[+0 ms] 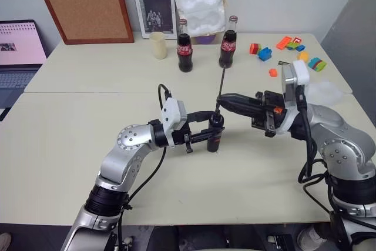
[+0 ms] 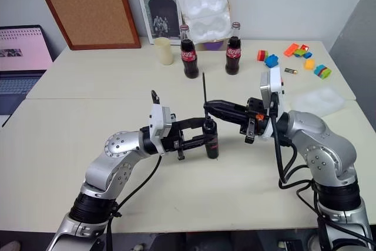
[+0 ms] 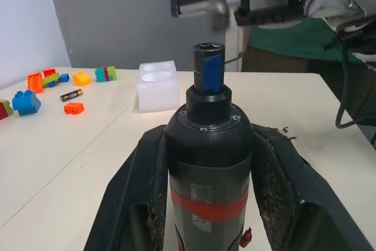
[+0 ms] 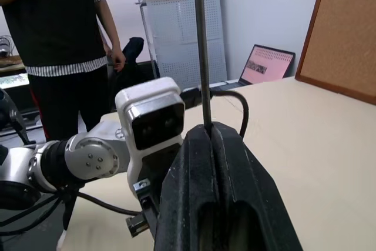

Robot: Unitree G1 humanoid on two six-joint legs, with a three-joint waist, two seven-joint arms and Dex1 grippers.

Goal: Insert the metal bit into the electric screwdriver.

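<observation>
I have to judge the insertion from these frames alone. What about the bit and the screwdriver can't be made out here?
- Lower end of the metal bit: hidden between the right tool's fingers.
- The screwdriver's lower body: cut off by the left wrist view's bottom edge, flanked by the left tool.

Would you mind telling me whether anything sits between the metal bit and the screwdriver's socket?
Nothing visible does. The right gripper holds the metal bit upright just above the electric screwdriver, which the left gripper grips; its open socket faces up, unobstructed.
</observation>
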